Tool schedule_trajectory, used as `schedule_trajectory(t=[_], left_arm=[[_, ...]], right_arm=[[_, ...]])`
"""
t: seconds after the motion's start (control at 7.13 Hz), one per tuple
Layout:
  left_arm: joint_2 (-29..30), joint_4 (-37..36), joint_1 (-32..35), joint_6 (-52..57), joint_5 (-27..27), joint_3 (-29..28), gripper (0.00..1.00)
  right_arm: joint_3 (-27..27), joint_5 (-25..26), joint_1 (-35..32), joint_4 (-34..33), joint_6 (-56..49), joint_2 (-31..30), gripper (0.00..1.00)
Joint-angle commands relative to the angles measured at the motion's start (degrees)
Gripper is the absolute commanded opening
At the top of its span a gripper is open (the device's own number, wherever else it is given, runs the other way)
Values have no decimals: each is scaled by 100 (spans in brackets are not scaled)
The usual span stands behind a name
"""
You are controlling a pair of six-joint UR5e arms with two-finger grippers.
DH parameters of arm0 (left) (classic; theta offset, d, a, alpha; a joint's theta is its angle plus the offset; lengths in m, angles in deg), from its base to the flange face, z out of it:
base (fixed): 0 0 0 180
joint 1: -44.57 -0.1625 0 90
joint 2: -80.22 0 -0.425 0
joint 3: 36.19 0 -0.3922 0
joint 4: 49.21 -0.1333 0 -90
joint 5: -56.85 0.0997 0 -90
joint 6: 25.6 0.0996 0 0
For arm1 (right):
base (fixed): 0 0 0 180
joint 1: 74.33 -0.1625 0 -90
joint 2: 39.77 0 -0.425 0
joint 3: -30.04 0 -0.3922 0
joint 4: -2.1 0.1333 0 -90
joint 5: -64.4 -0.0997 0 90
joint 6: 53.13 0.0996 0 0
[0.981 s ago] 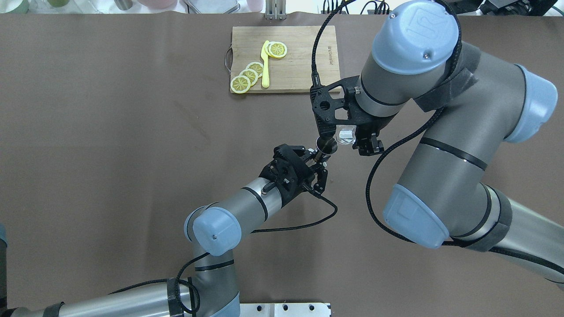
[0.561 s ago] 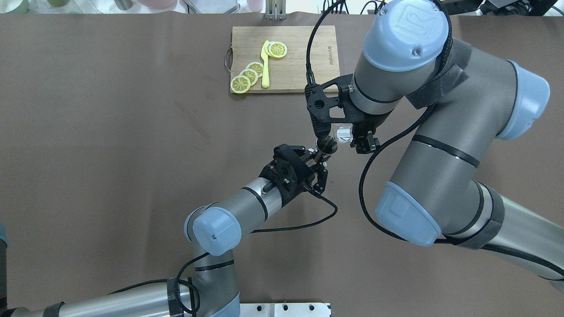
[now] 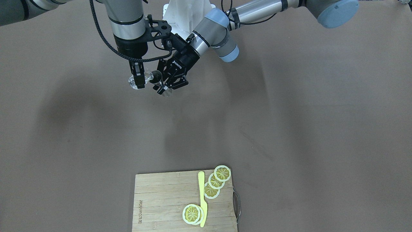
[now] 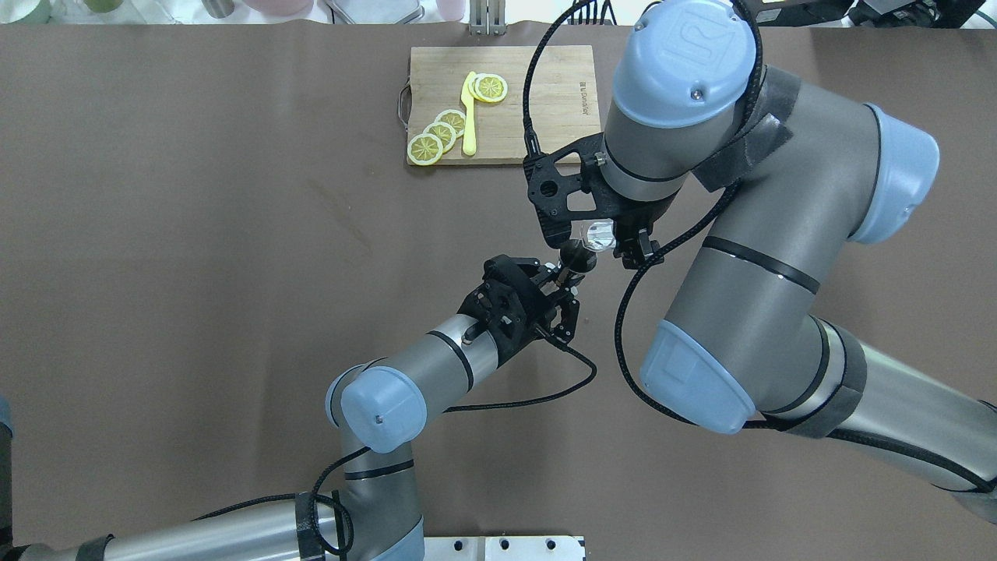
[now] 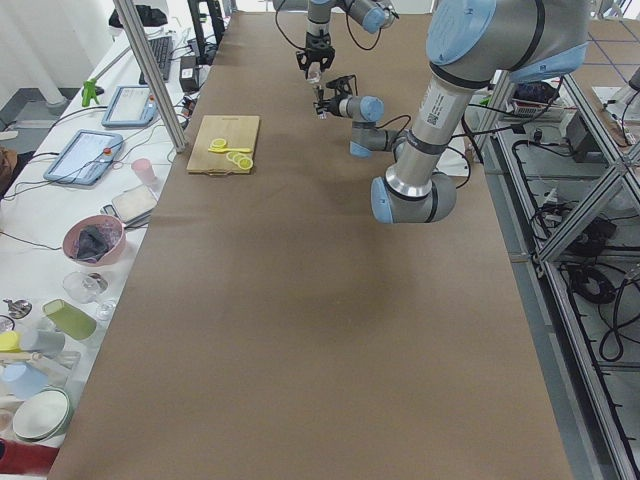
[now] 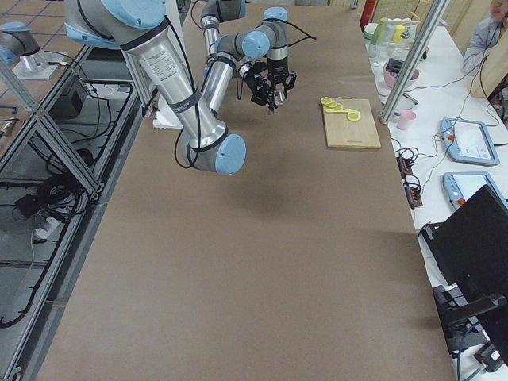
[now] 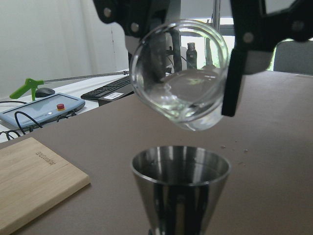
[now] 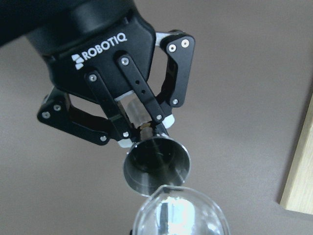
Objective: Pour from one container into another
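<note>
My left gripper [image 4: 562,282] is shut on the waist of the small steel jigger [image 4: 575,255], which stands upright with its upper cone open to the top [image 7: 181,186]. My right gripper [image 4: 597,243] is shut on the clear glass tumbler [image 4: 600,232]. The tumbler [image 7: 181,78] hangs tilted just above the jigger, its mouth still tilted upward. In the right wrist view the jigger [image 8: 156,164] shows below the left gripper's fingers [image 8: 159,105], with the tumbler's rim [image 8: 181,215] right over it. Both are held above the table, near its middle.
A wooden cutting board [image 4: 537,109] with lemon slices [image 4: 440,134] and a yellow knife [image 4: 469,117] lies at the far edge, beyond the grippers. The left arm's black cable [image 4: 537,397] loops over the table. A side table with dishes [image 5: 90,240] runs along the operators' side.
The right arm has swung left, carrying the tumbler closer over the jigger. The left arm and the jigger have not moved.
</note>
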Motion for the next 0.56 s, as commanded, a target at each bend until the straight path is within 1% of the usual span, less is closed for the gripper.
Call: schedule_trajectory(t=[0.0,0.42], left_arm=[[0,2,0,0,0,0,0],[0,2,9,9,0,0,0]], right_arm=[[5,89,5,-131,-216,17,0],[-4,195,14,-280,-286,78,0]])
